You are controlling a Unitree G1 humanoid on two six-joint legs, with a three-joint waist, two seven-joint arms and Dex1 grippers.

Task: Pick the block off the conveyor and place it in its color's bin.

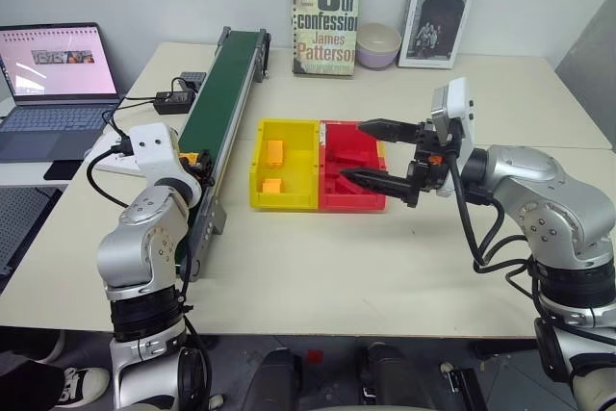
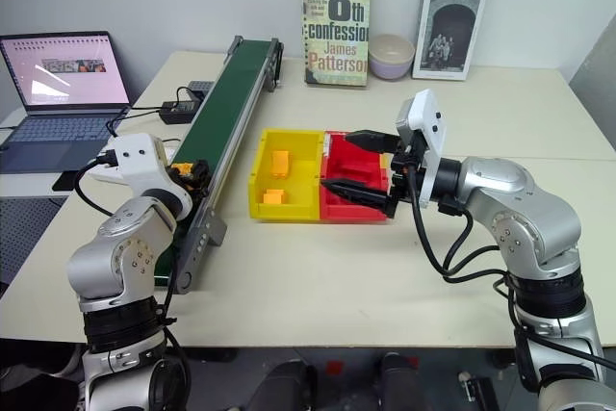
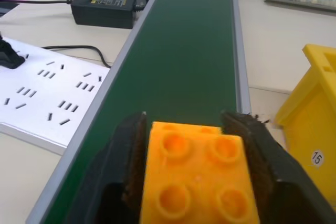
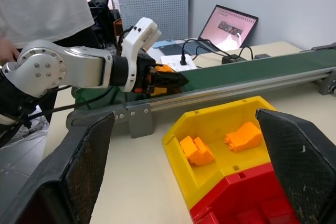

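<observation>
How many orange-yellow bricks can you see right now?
3. One brick is clamped in the left gripper over the green belt. Two more lie apart inside the yellow tub. Others could be hidden behind its walls.

head stereo: overhead, forward-down | wrists: close | shared: conveyor (image 1: 223, 84)

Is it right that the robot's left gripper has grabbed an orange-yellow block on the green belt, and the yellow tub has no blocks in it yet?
Not quite. The left gripper is shut on the block over the conveyor, but the bin already holds two orange-yellow blocks, as the right wrist view shows.
</observation>
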